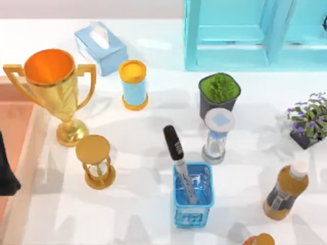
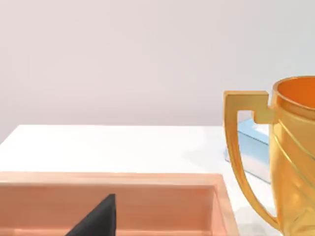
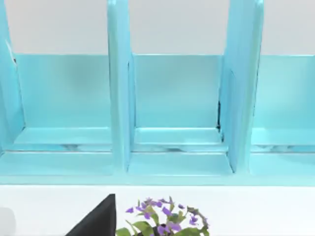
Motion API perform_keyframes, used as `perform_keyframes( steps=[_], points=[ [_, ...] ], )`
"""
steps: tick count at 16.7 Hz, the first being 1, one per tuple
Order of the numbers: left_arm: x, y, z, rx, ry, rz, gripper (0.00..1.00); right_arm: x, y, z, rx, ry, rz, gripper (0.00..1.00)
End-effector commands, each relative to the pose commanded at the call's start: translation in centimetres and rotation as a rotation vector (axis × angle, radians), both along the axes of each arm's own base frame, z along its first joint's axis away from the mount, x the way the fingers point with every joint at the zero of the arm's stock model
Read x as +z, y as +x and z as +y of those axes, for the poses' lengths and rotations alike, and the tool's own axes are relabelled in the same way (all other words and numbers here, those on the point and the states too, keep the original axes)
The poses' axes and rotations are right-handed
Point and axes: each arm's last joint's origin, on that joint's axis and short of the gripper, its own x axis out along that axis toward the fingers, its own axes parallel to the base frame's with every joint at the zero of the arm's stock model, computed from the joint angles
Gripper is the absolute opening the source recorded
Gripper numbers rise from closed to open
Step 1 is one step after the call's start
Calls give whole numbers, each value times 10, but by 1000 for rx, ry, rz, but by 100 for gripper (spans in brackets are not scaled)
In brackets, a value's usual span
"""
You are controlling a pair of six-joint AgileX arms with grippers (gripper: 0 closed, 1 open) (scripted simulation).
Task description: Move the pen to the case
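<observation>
Upright — glossy cylindrical pen [image 1: 180, 158], mesh basket [image 1: 192, 200]

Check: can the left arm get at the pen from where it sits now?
Probably yes. The pen leans out of the blue mesh basket, black cap free above the rim. The gold hourglass and trophy stand between it and the left arm, so come from above.

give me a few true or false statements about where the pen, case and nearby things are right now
1. The black-capped grey marker pen stands tilted in the small blue mesh basket. True.
2. The pen lies inside the salmon-orange shallow case. False: it is in the basket.
3. The gold trophy cup stands beside the case. True.
4. The gold-framed hourglass lies tipped over. False: it stands upright.
</observation>
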Motion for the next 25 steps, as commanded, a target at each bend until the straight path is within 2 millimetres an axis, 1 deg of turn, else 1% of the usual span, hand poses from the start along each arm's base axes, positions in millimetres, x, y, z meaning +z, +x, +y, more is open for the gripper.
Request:
perform_keyframes(
  steps=[4, 7, 10, 13, 16, 19, 22, 25],
  points=[
    [1, 2, -3, -28, 4, 8, 100, 0, 0, 0, 0, 0, 0, 100],
    [7, 8, -16, -127, -6, 18, 100, 0, 0, 0, 0, 0, 0, 100],
    [15, 19, -39, -268, -50, 41, 100, 0, 0, 0, 0, 0, 0, 100],
    [17, 31, -72, -426, -126, 90, 100, 0, 0, 0, 0, 0, 0, 100],
    [3, 35, -107, -569, -214, 183, 100, 0, 0, 0, 0, 0, 0, 100],
    [-21, 28, -133, -670, -303, 299, 100, 0, 0, 0, 0, 0, 0, 100],
    [-42, 14, -142, -725, -385, 405, 100, 0, 0, 0, 0, 0, 0, 100],
    [-54, 5, -141, -739, -441, 467, 100, 0, 0, 0, 0, 0, 0, 100]
  ],
)
